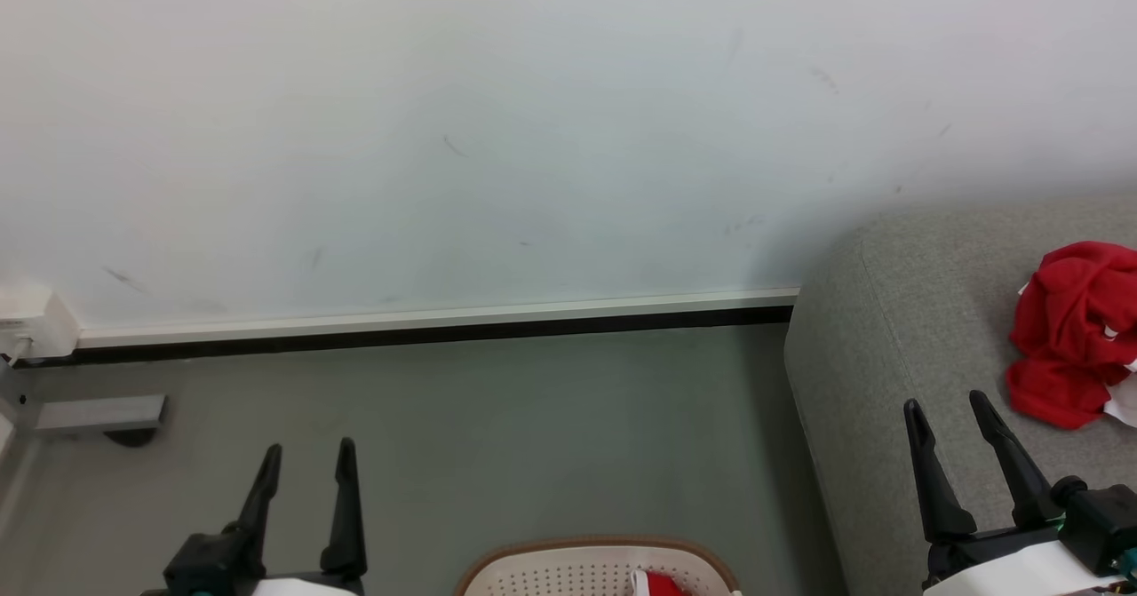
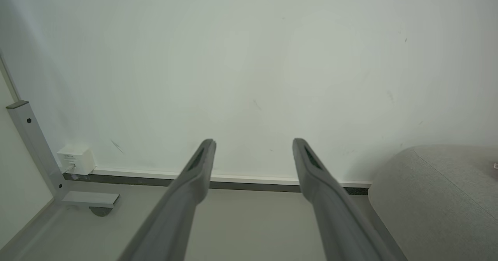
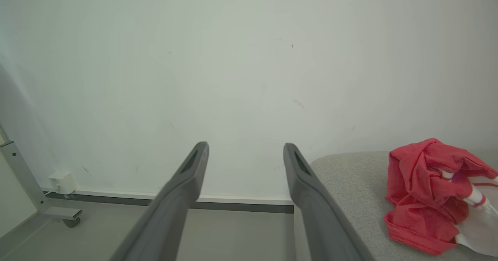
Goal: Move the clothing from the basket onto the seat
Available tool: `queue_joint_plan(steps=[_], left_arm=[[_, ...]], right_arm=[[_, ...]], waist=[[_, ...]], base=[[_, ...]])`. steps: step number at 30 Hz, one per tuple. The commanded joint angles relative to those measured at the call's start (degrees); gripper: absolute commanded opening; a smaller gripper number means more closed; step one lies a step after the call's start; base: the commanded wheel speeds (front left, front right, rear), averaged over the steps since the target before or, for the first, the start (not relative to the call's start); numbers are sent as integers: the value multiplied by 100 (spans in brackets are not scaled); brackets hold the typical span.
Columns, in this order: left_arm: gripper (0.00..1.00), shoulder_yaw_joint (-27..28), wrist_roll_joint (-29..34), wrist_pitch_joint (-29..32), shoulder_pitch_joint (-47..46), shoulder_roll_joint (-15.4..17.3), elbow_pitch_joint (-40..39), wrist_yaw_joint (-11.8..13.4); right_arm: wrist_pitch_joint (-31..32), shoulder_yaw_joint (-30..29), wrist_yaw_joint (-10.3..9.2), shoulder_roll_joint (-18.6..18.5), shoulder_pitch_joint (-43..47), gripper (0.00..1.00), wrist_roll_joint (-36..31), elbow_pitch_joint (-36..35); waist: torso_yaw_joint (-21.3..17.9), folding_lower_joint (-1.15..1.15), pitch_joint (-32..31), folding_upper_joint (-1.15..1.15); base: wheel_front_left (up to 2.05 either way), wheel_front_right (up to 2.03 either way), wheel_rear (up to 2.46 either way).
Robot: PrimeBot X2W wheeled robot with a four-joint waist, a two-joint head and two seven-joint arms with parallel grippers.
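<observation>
Head view: one red garment point(image 1: 1070, 347) lies on seat point(image 1: 888, 356), right of basket point(image 1: 551, 574). Second garment point(image 1: 662, 584) sits inside basket. Left gripper point(image 1: 310, 445) and right gripper point(image 1: 944, 401) flank basket, both spread, empty. Suggest bending lower and centring over fabric before pinching.
</observation>
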Motion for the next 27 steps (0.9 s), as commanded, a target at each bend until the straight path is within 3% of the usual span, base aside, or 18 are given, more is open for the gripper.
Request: queue_joint_plan(steps=[1,27], left_arm=[[100,47,76,-3,64,-20,14,-41],[100,243,338,-3,-108,-212,115,-390]], right_arm=[[-18,-15,-13,-3,32,100,-69,-1],[-18,105,-13,-141,-357,100,-49,-15]], waist=[[-6,0,-2,0],[-210,0,330,0]], base=[[0,0,0],[0,0,0]])
